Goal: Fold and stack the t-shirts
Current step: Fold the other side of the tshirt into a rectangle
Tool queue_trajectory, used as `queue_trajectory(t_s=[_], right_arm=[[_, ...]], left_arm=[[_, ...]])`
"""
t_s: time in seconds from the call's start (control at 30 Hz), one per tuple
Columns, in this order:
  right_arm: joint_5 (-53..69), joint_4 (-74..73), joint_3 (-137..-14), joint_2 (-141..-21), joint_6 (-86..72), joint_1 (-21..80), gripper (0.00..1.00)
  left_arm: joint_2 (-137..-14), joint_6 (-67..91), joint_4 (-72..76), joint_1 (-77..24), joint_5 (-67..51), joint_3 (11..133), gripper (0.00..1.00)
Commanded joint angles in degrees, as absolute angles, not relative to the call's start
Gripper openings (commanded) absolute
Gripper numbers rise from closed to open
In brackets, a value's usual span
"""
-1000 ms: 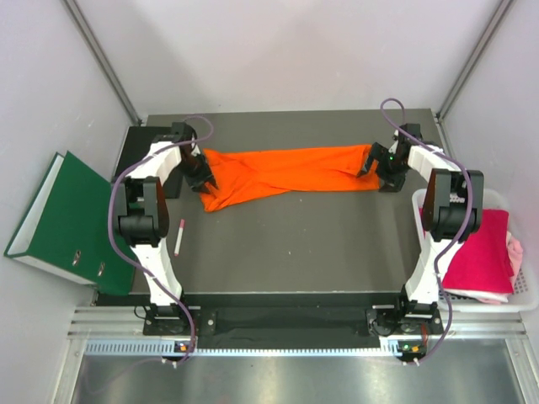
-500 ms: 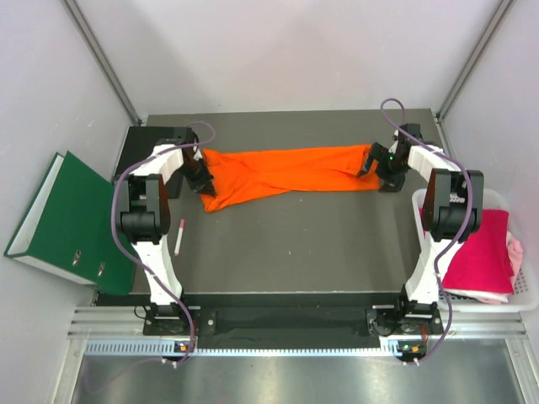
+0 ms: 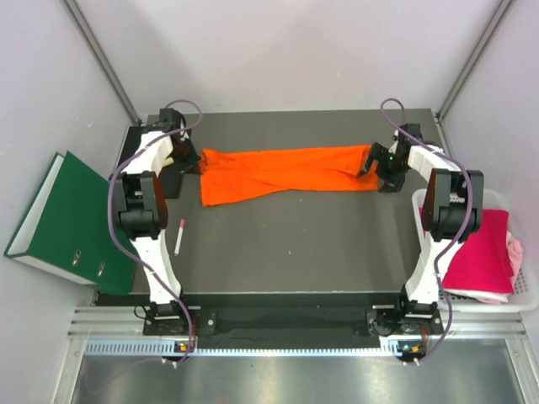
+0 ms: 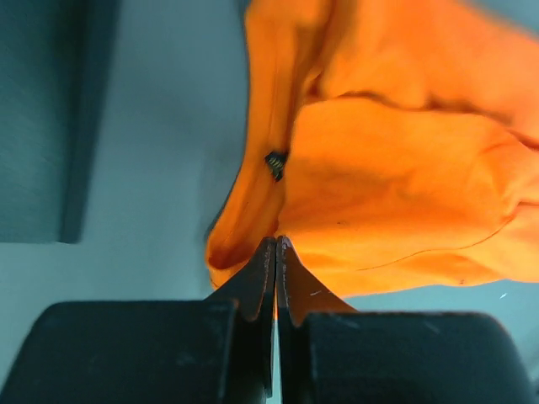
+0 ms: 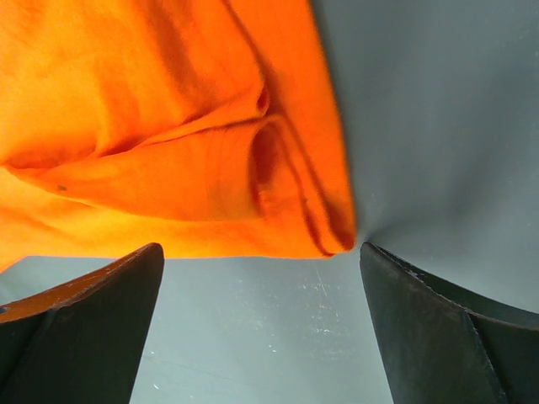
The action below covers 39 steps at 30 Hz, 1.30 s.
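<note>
Orange t-shirt [image 3: 282, 171] lies stretched in a long crumpled band across the far part of the dark table [image 3: 295, 244], running left to right between the two arms, with its left end wider and bunched. The left gripper [image 4: 276, 252] is at that left end, low over the surface. Its jaws are pressed together and empty, and the orange cloth lies beneath the tips, as the left wrist view shows. The right gripper [image 5: 259, 248] sits at the shirt's right end with its fingers spread wide apart. The folded right corner of the cloth lies between them, and nothing is gripped there. Off the table's right edge there's a white basket [image 3: 526, 299] holding the magenta t-shirt [image 3: 480, 252], with the pale pink t-shirt [image 3: 514, 251] peeking out beside it on the outer side. A small pink-and-white pen [image 3: 180, 236] lies on the table near the left arm, well apart from the orange shirt. A green binder [image 3: 63, 215] leans off the table's left side.
</note>
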State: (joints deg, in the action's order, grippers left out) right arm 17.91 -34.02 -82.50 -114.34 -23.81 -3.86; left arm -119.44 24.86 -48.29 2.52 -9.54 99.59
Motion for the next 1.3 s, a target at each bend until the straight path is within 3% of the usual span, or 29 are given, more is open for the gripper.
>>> queue_trajectory(t_s=[0.0,0.1,0.13,0.17,0.33,0.4,0.5,0.53,0.57,0.87,1.13,1.27], right_arm=[[18.02,-33.31,-84.02,-113.46,-23.73,-4.39,1.00],[18.02,-33.22,-84.29,-113.55,-23.91,-4.39,1.00],[18.02,-33.05,-84.29,-113.55,-23.99,-4.39,1.00],[18.02,-32.96,-84.37,-113.55,-24.17,-4.39,0.99],[19.85,-32.61,-84.90,-113.12,-25.22,-4.39,1.00],[20.91,-32.17,-84.38,-112.50,-25.57,-4.31,0.96],[24.25,-29.37,-82.89,-110.84,-26.62,-4.31,0.66],[26.17,-28.75,-82.53,-110.13,-27.07,-4.31,0.48],[26.71,-28.31,-81.92,-109.87,-27.77,-4.31,0.01],[24.26,-32.43,-84.98,-111.18,-21.63,1.74,0.00],[6.96,-39.73,-84.12,-110.75,-20.83,3.26,0.00],[9.84,-35.51,-81.13,-109.42,-20.57,2.64,0.00]], left_arm=[[-120.48,22.94,-49.30,3.08,-6.15,106.42,0.00],[-124.17,23.11,-50.27,2.99,-7.73,109.06,0.04],[-124.97,23.20,-50.53,3.08,-8.26,109.51,0.41],[-125.68,23.38,-51.76,3.08,-8.52,110.03,0.57],[-122.44,24.61,-52.12,3.08,-7.38,109.08,0.98],[-119.37,24.43,-51.59,3.16,-6.86,107.59,0.98],[-116.12,24.70,-51.42,2.99,-7.38,105.39,0.98],[-115.32,24.70,-51.33,2.99,-7.38,104.60,0.98],[-114.62,24.87,-51.15,2.99,-7.47,103.89,0.98],[-110.30,24.61,-49.05,2.55,-8.53,94.67,0.98],[-109.86,24.43,-48.78,2.20,-8.17,93.08,0.99],[-109.60,24.26,-48.87,2.11,-8.26,92.55,0.99]])
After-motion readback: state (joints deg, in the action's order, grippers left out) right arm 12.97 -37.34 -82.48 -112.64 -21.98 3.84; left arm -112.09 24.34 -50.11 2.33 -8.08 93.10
